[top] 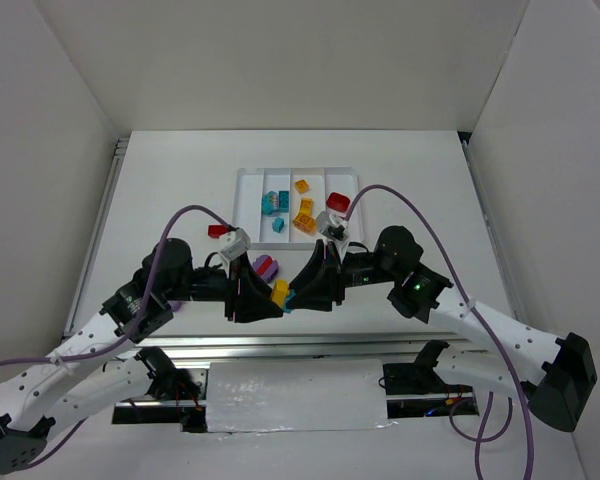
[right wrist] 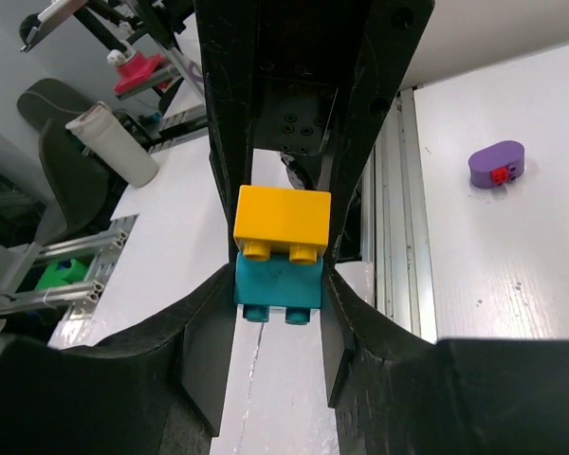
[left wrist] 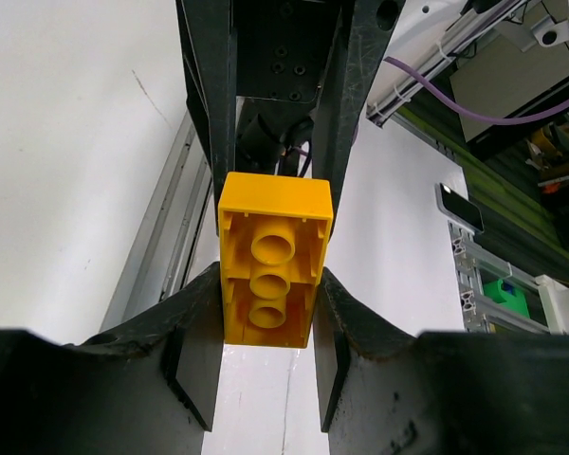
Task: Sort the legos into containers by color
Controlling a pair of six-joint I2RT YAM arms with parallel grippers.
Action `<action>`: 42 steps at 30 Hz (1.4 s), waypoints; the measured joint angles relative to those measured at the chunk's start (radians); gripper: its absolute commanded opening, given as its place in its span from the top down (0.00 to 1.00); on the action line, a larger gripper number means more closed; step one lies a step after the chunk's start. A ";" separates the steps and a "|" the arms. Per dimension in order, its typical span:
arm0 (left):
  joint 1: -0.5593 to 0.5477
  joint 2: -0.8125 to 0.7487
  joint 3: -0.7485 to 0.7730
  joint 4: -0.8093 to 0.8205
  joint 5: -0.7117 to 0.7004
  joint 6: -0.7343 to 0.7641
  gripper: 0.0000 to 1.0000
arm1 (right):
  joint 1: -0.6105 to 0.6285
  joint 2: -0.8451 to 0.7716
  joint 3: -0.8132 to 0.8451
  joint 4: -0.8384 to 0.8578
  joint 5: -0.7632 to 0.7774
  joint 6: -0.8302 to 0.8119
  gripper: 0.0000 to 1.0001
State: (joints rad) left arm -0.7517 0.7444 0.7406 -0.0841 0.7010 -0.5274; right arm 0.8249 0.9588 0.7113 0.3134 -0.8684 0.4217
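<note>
Gripping one joined brick pair from both sides

Mid-table, left gripper point(left wrist: 266, 327) pinches yellow lego point(left wrist: 270, 270); right gripper point(right wrist: 277, 318) pinches teal lego point(right wrist: 277, 289) stuck to it. White tray point(top: 243, 195) lies at 12 o'clock, well apart. Just beside the pair, at 11 o'clock: purple lego point(top: 266, 266).

The desk point(top: 180, 180) is plain white, and so is the tray point(top: 242, 195) with its dividers. Inside the tray show teal bricks point(top: 274, 203), orange bricks point(top: 305, 213) and a red brick point(top: 338, 201). On the desk a second red brick point(top: 217, 231) and a purple brick point(top: 266, 266) stand out. The left tool point(left wrist: 266, 327) is matt black around a bright yellow brick point(left wrist: 270, 275). The right tool point(right wrist: 277, 318), black too, frames a teal brick point(right wrist: 277, 289). A rounded purple piece point(right wrist: 498, 164) bears a small red spot. The arms point(top: 80, 350) are white with black joints, their cables point(top: 400, 200) pale purple
</note>
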 measured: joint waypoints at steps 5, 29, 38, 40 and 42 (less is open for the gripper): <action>0.000 -0.001 0.002 -0.013 -0.022 0.002 1.00 | 0.000 -0.003 -0.010 -0.001 0.028 -0.016 1.00; 0.003 -0.160 0.328 -0.673 -1.128 -0.019 1.00 | -0.156 0.970 0.815 -0.486 0.997 0.182 1.00; 0.008 -0.177 0.212 -0.672 -1.168 0.008 1.00 | -0.148 1.247 1.041 -0.670 1.005 0.161 1.00; 0.011 -0.177 0.209 -0.665 -1.165 0.014 1.00 | -0.148 1.283 1.087 -0.683 0.996 0.157 1.00; 0.012 -0.177 0.208 -0.661 -1.164 0.026 1.00 | -0.148 1.317 1.135 -0.694 0.988 0.155 1.00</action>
State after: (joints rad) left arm -0.7399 0.5674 0.9489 -0.7456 -0.4625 -0.5011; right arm 0.6773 2.2761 1.8458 -0.3801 0.1196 0.5770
